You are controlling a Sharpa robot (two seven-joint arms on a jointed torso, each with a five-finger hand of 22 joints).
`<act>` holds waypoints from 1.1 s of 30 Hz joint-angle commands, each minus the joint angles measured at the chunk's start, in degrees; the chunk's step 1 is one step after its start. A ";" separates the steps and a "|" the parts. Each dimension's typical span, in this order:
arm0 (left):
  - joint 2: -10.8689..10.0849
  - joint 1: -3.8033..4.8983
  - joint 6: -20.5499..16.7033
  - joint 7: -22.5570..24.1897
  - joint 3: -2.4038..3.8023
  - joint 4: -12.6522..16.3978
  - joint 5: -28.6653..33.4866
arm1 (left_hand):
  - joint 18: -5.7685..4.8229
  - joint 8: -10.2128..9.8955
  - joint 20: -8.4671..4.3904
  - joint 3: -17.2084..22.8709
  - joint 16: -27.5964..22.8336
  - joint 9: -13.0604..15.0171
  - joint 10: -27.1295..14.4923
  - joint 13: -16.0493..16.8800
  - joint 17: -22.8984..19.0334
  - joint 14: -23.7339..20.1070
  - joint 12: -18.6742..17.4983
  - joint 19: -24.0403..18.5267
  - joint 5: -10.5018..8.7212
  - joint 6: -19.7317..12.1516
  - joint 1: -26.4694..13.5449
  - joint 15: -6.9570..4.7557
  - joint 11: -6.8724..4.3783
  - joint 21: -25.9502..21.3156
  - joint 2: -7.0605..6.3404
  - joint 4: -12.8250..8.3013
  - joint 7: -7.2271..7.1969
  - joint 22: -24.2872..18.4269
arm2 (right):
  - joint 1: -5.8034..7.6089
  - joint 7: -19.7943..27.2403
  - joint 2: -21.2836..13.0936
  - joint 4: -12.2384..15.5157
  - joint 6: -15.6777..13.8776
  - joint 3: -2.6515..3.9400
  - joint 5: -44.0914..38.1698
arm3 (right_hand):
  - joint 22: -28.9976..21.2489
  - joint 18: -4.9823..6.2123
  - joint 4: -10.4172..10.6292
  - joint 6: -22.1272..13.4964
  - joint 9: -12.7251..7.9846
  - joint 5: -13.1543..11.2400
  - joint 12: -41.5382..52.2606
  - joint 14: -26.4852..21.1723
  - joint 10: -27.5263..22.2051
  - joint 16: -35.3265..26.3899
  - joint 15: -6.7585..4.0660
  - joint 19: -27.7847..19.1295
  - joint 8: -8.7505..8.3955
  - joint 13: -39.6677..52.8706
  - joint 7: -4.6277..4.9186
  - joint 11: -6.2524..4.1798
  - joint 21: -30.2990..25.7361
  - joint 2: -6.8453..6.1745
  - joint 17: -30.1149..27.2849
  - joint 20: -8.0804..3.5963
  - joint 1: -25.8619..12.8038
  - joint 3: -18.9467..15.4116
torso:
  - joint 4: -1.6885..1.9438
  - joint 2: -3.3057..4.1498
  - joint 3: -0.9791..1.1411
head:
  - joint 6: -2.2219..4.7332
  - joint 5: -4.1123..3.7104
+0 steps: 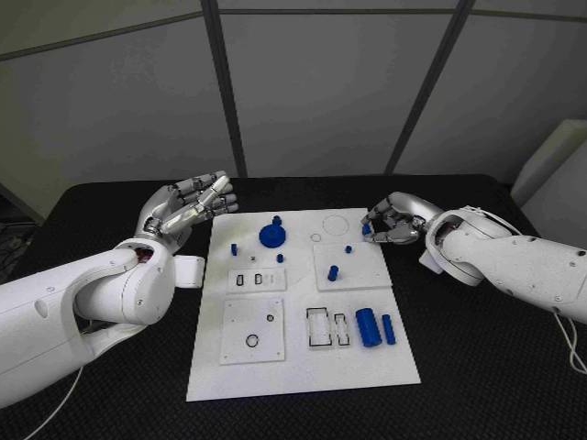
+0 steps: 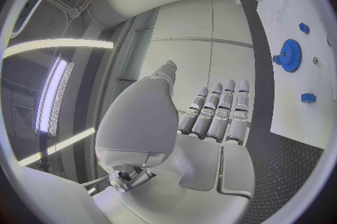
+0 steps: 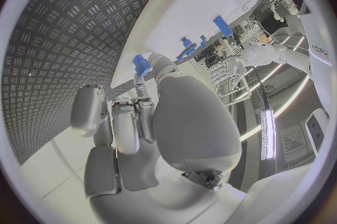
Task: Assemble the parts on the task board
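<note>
The white task board (image 1: 300, 367) lies in the middle of the black table. On its far half stands a blue gear (image 1: 272, 236) (image 2: 289, 55), with small blue pegs (image 1: 333, 271) near it. A thick blue cylinder (image 1: 368, 327) and a thinner blue pin (image 1: 389, 329) lie on the near right part. My right hand (image 1: 397, 225) (image 3: 133, 123) hovers at the board's far right edge and pinches a small blue part (image 1: 368, 227) (image 3: 142, 64) at its fingertips. Beyond the board's far left corner my left hand (image 1: 194, 203) (image 2: 218, 114) is raised, fingers side by side and partly bent, holding nothing.
The board carries raised white plates with slots (image 1: 326, 327) and a black ring (image 1: 251, 341). Black table surface (image 1: 492, 367) runs on both sides of the board. A white panel (image 1: 559, 165) leans at the back right.
</note>
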 commanded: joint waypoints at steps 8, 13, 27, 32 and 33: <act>0.12 0.09 0.37 0.68 0.05 -0.13 -0.53 | 0.29 -0.20 -0.01 0.41 -0.16 0.01 0.05 0.03 -0.01 0.12 -0.07 -0.12 -0.23 0.01 0.40 0.00 0.09 0.28 -0.26 0.05 6.26 -0.08 | 0.05 -0.31 0.59 -0.83 0.54 0.01 0.39 | 0.41 -0.88 -0.15 1.16 0.24 -0.38 0.52 5.95 3.14 0.28 0.35 0.36 0.56 11.33 0.52 0.21 0.32 1.59 15.05 0.31 0.19 0.17 | 0.00 0.02 0.03 | -0.15 0.08; 0.12 0.09 0.41 0.62 0.05 -0.18 -0.53 | 0.29 -0.22 -0.01 0.44 -0.18 0.00 0.03 0.03 -0.02 0.11 -0.08 -0.14 -0.24 -0.04 0.43 0.00 0.10 0.28 -0.24 0.04 6.27 -0.10 | 0.06 -0.39 0.64 -1.04 0.66 0.01 0.39 | 0.56 -0.90 -0.30 2.08 0.33 -0.45 0.72 5.96 3.30 0.29 0.42 0.45 0.92 11.55 0.57 0.28 0.41 2.10 15.08 0.39 0.29 0.31 | -0.03 0.00 0.01 | -0.11 0.12; 0.12 0.09 0.40 0.55 0.05 -0.08 -0.53 | 0.29 -0.22 -0.01 0.44 -0.18 0.00 0.03 0.03 -0.02 0.11 -0.08 -0.14 -0.24 -0.04 0.43 0.00 0.10 0.28 -0.24 0.04 6.27 -0.10 | 0.06 -0.50 0.99 -1.44 0.24 0.01 0.40 | 1.36 -1.02 -0.96 5.67 0.67 -1.05 1.28 5.96 3.78 0.29 -0.19 0.89 2.45 12.18 -0.44 -0.49 0.82 3.71 15.08 0.03 0.81 1.08 | -0.01 0.01 0.03 | -0.21 -0.05; 0.11 0.09 0.41 0.53 0.05 -0.08 -0.53 | 0.29 -0.22 -0.01 0.44 -0.18 0.00 0.03 0.03 -0.02 0.11 -0.08 -0.14 -0.24 -0.04 0.43 0.00 0.10 0.28 -0.24 0.04 6.27 -0.10 | 0.06 -1.27 1.16 -1.56 -0.94 0.01 0.40 | 1.67 -1.07 -1.25 7.17 0.88 -1.29 1.49 5.96 3.98 0.29 -0.68 1.07 3.11 12.43 -1.12 -1.06 0.98 4.16 15.08 -0.38 0.84 1.25 | -0.01 -0.01 0.02 | -0.30 -0.10; 0.10 0.09 0.41 0.52 0.05 -0.08 -0.53 | 0.29 -0.22 -0.01 0.44 -0.18 0.00 0.03 0.03 -0.02 0.11 -0.08 -0.14 -0.24 -0.04 0.43 0.00 0.10 0.28 -0.24 0.04 6.27 -0.10 | 0.06 -1.45 1.19 -1.58 -1.21 0.01 0.40 | 1.73 -1.08 -1.30 7.44 0.93 -1.31 1.52 5.96 4.01 0.29 -0.77 1.10 3.23 12.46 -1.24 -1.17 1.01 4.24 15.08 -0.47 0.83 1.28 | -0.01 -0.01 0.02 | -0.30 -0.10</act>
